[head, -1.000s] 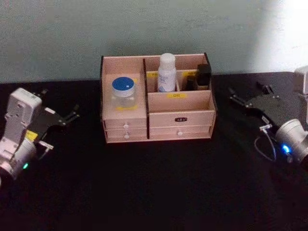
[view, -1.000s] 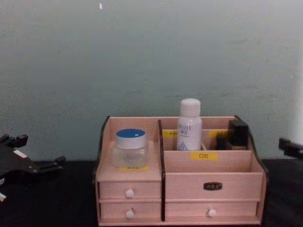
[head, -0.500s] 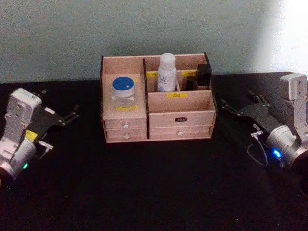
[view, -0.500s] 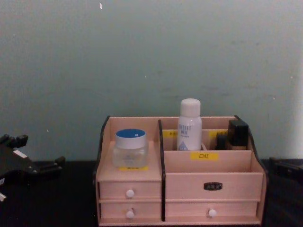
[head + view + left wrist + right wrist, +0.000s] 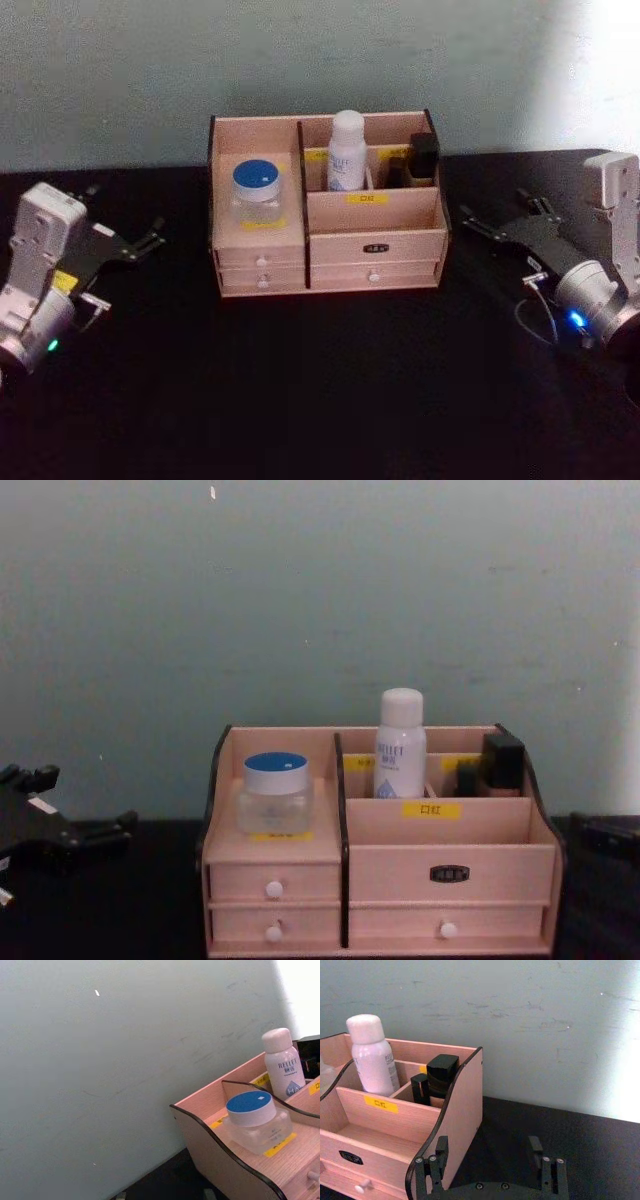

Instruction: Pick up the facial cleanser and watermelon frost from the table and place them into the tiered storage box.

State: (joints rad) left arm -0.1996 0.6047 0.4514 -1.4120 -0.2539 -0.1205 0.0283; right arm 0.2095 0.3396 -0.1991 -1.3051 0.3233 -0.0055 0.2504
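The tiered storage box [image 5: 375,245] stands at the table's back middle. The facial cleanser [image 5: 347,150] stands upright in its rear middle compartment, white with blue lettering [image 5: 400,745] [image 5: 283,1065] [image 5: 371,1055]. The watermelon frost [image 5: 258,192], a frosted jar with a blue lid, sits on the box's left tier [image 5: 275,793] [image 5: 255,1120]. My left gripper [image 5: 125,213] is held open above the table left of the box, holding nothing [image 5: 80,800]. To the right of the box hovers my right gripper [image 5: 495,208], open and holding nothing [image 5: 487,1152].
A black cosmetic item [image 5: 423,155] stands in the box's rear right compartment [image 5: 440,1075]. The box [image 5: 400,855] has small drawers with white knobs in front. A pale wall rises close behind it. Black tabletop [image 5: 320,380] stretches in front of the box.
My right arm has swung down and a little toward the box, then stopped above the table. The left arm, the bottle and the jar have stayed put.
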